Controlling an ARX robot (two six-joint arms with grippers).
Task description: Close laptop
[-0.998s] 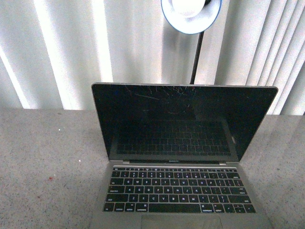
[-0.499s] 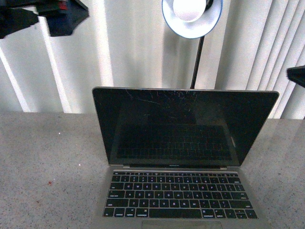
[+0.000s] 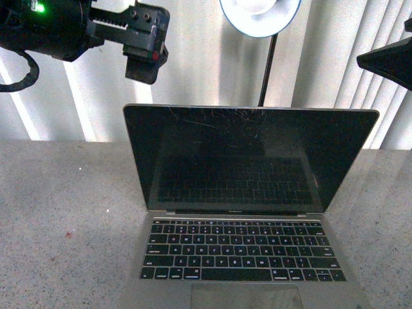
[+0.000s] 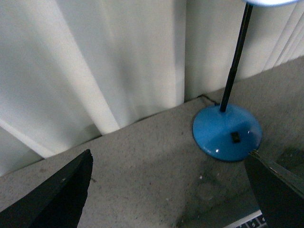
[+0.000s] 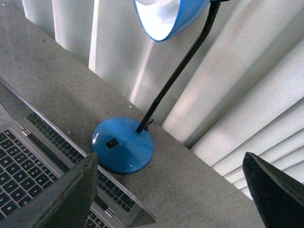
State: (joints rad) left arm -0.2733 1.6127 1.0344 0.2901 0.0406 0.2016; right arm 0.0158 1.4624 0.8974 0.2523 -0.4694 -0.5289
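The laptop [image 3: 244, 212] is seen lying open on the grey speckled tabletop [image 3: 64, 212], in the middle of the front view and close to the robot. Its lid is raised and leaned slightly back. The black screen [image 3: 244, 161] is unlit, is marked with fine scratches along its upper part, and the keys are mirrored in it. The black keyboard [image 3: 238, 251] is set in the silver-grey base, and the lower part of the trackpad [image 3: 248, 299] is cut off by the lower edge of the picture.

Just behind the lid, a blue desk lamp is placed on the tabletop; its round base [image 5: 122, 145] is shown close to the laptop's rear edge, a black stalk rises from it, and its shade [image 3: 259, 13] is held above the screen. White vertical blinds [image 3: 193, 58] are hung behind everything.

The left hand [image 4: 167, 156] is held in the air above and to the left of the lid, touching nothing; its fingers [image 4: 52, 199] are spread wide with nothing gripped between them. The right hand [image 5: 171, 159] is held high to the right of the lid, likewise spread wide and with nothing gripped.
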